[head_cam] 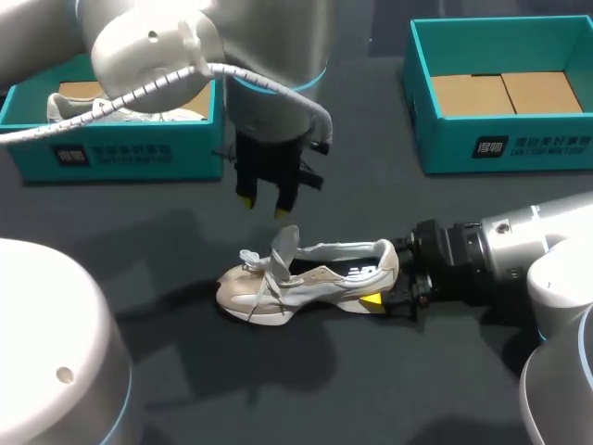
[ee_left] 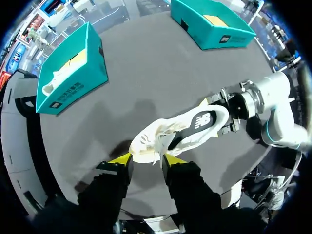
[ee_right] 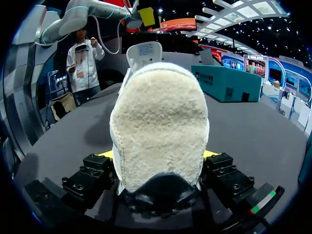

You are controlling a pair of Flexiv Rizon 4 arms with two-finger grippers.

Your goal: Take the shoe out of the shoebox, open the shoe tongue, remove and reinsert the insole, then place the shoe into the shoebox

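**Heel pinned, tongue waiting**

The shoe (head_cam: 310, 278) lies on its sole near the middle of the bench (head_cam: 139, 241), toe toward the left edge. The right claw (head_cam: 387, 276) clamps the heel from both sides. The left claw (head_cam: 263, 205) hangs just above the raised tongue (head_cam: 283, 243), its fingers a narrow gap apart and holding nothing. An open shoebox (head_cam: 500, 148) with a bare bottom sits at the far right corner, and a second box (head_cam: 120, 153) with another shoe sits at the far left.

The likely trouble is the single hold at the heel: a hard pull on the tongue could pivot the toe up or drag the shoe free. The loose laces could also snag a finger, or the floppy tongue could slip from a shallow pinch
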